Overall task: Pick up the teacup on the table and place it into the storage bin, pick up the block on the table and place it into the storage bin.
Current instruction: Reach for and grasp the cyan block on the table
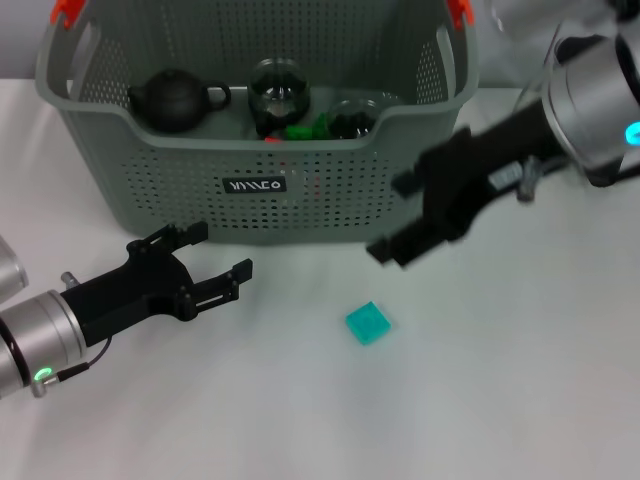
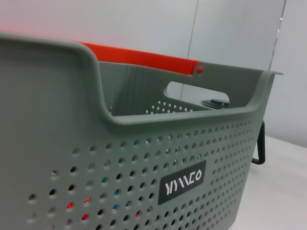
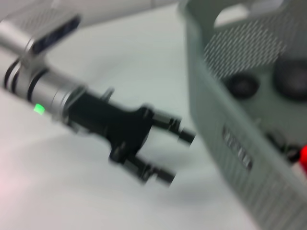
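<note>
Two grippers hover empty, fingers spread: left gripper (image 1: 218,262) and right gripper (image 1: 392,215) before the storage bin (image 1: 150,190). Between them, a teal block (image 1: 368,323) lies on the tabletop (image 1: 500,380).

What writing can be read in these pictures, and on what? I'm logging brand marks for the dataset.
"YYMCO", or close to it, in stylised white letters on the small black label on the storage bin front wall.
The same label in the right wrist view: too blurred to read.
No other text is visible.

My left gripper (image 1: 218,252) sits low, fingers spread wide, holding nothing (green wrist light on). My right gripper (image 1: 392,218) hangs higher, jaws apart, empty.
</note>
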